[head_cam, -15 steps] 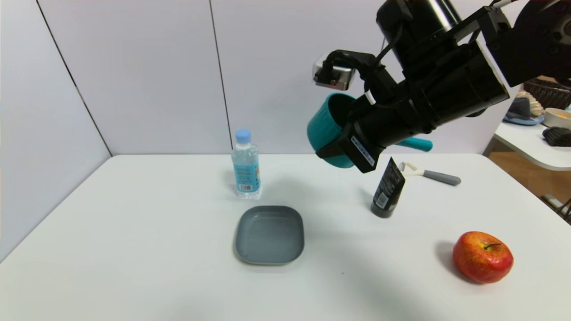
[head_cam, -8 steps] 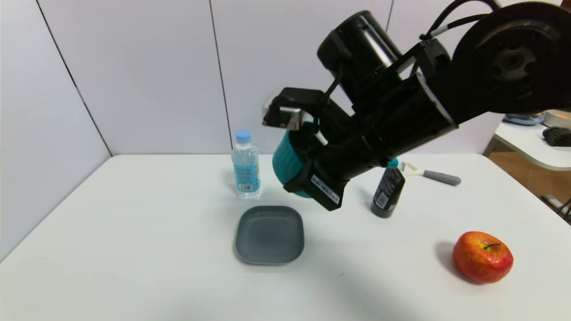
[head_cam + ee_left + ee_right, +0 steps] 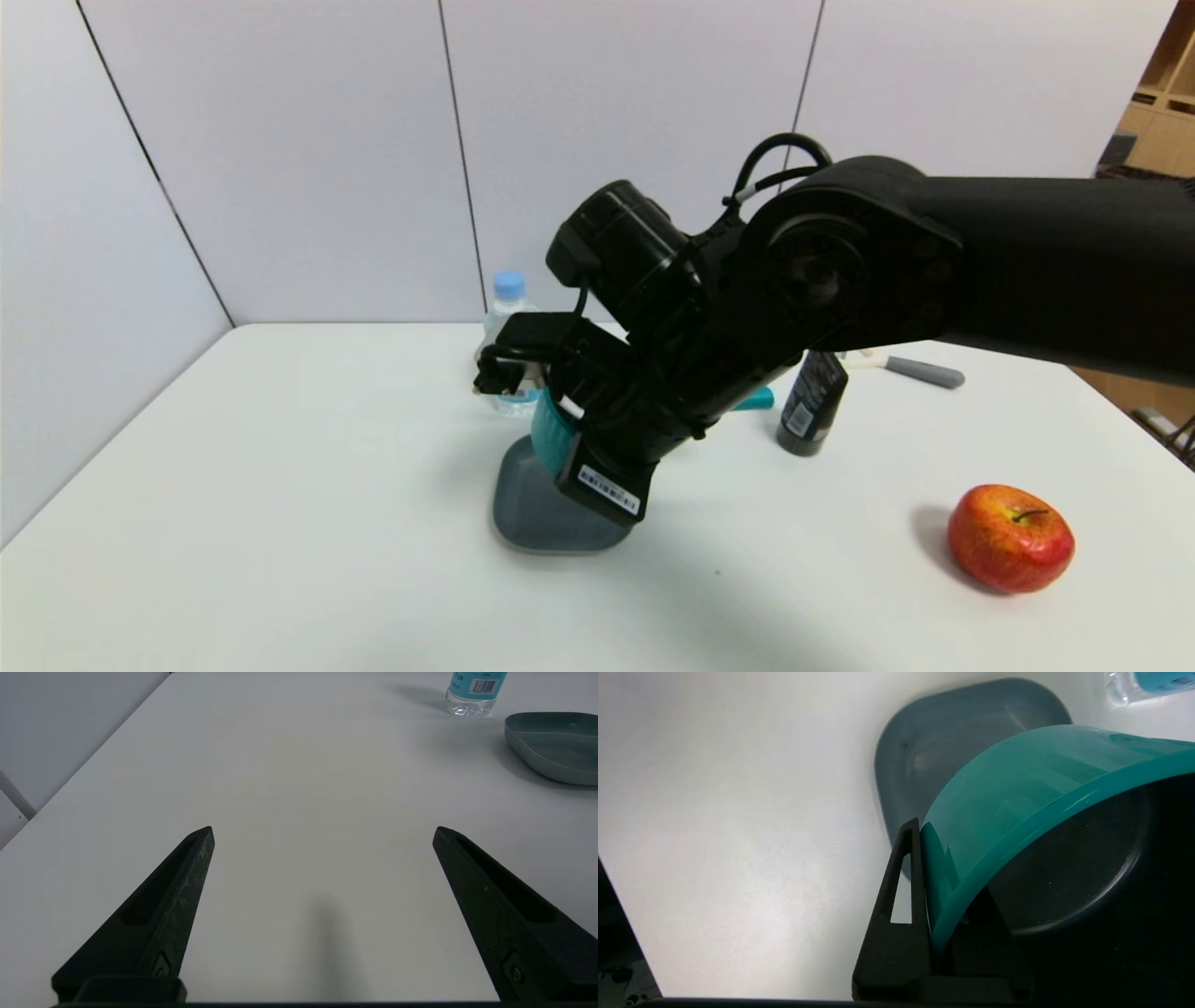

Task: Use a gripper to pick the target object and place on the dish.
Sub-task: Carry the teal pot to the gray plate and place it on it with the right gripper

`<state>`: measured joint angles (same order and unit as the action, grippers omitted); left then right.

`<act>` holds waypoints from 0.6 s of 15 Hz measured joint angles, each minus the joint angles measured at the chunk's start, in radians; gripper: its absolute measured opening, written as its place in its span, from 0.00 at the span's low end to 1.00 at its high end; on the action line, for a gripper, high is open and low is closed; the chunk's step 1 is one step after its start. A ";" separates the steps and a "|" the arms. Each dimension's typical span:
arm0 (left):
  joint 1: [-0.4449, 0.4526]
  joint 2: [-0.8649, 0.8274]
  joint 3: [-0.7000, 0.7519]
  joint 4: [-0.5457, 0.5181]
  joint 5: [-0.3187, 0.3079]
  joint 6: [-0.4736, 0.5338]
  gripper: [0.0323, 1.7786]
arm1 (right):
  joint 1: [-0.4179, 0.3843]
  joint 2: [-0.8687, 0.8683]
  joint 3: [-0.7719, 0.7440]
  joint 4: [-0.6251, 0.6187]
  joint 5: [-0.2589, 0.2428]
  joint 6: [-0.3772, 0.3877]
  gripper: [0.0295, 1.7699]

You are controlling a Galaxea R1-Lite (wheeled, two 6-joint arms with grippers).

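Evidently the teal saucepan (image 3: 994, 807) is up in the air, tilted, over the grey square plate (image 3: 560, 523). The right gripper (image 3: 945, 896) has it clenched by the wall, one finger outside and the other inside the dark interior. In the head view the right arm's black wrist covers most of the pan, leaving a patch of teal side and the end of the straight handle, which pokes out behind the wrist; the right wrist view cuts off the pan's far side. The plate's upper part is hidden by pan and gripper, and whether the pan touches it cannot be told.

Just behind the plate, the blue-capped water bottle (image 3: 510, 287) stands upright, its middle masked by the gripper. To the right of the arm are a black tube (image 3: 814, 406), standing on its cap with its top overlapped by the arm, and a grey-handled utensil (image 3: 924, 371) whose pale head is partly covered. Nearer the front right sits a red apple (image 3: 1010, 539), wholly visible. The left gripper (image 3: 323, 833) is parked, spread open and holding nothing, above the white table's left side (image 3: 303, 765).
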<state>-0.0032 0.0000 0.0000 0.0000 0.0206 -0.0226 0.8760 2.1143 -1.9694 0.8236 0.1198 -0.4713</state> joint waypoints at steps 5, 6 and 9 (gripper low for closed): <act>0.000 0.000 0.000 0.000 0.000 0.000 0.95 | 0.006 0.076 0.000 -0.027 -0.021 0.001 0.06; 0.000 0.000 0.000 0.000 0.000 0.000 0.95 | 0.006 0.087 0.000 -0.052 -0.024 0.001 0.06; 0.000 0.000 0.000 0.000 0.000 0.000 0.95 | 0.005 0.113 0.000 -0.088 -0.024 0.001 0.06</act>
<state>-0.0032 0.0000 0.0000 0.0000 0.0211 -0.0226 0.8813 2.2272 -1.9696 0.7360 0.0955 -0.4700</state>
